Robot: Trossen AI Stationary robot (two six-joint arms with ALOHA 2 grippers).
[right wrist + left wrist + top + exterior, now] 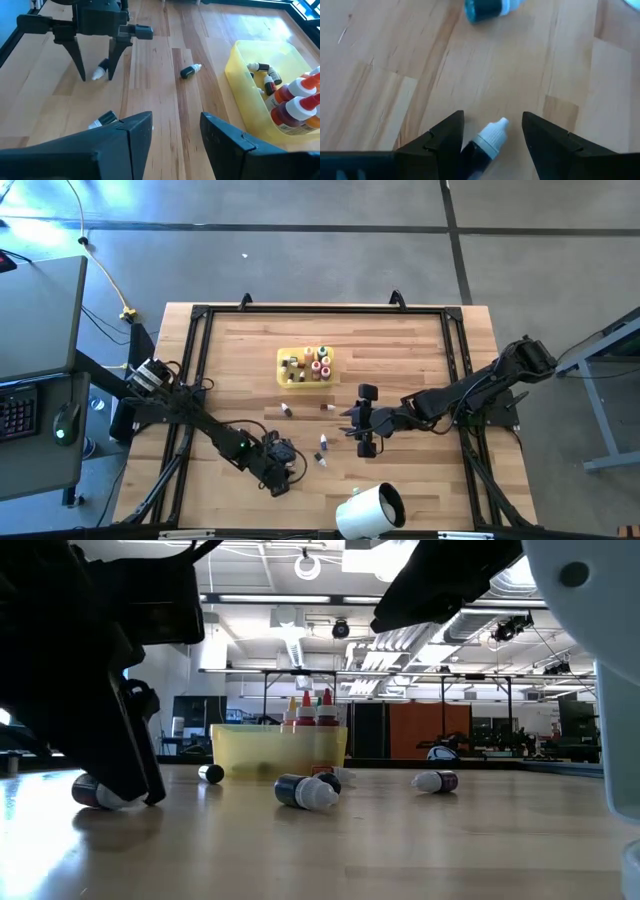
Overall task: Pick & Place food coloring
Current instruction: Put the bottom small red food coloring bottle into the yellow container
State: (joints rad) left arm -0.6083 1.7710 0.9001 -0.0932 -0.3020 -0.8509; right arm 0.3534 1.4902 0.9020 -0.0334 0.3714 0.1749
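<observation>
Left wrist view shows you a small dark dropper bottle with a white cap [487,140] lying flat on the pale wooden table [395,60], directly between the left gripper's [492,137] two dark fingers, which stand apart on either side without clamping it. Its long axis runs along the gap, cap pointing away from the wrist, so the fingers would close across its narrow body. A second dark bottle [487,9] lies farther off. In the high view, your left gripper is low at the table's near left; the right gripper [366,421], fingers also apart and empty, hovers mid-table, farther from this bottle. The yellow rectangular plastic tray [284,360], already holding several bottles, sits beyond both.
</observation>
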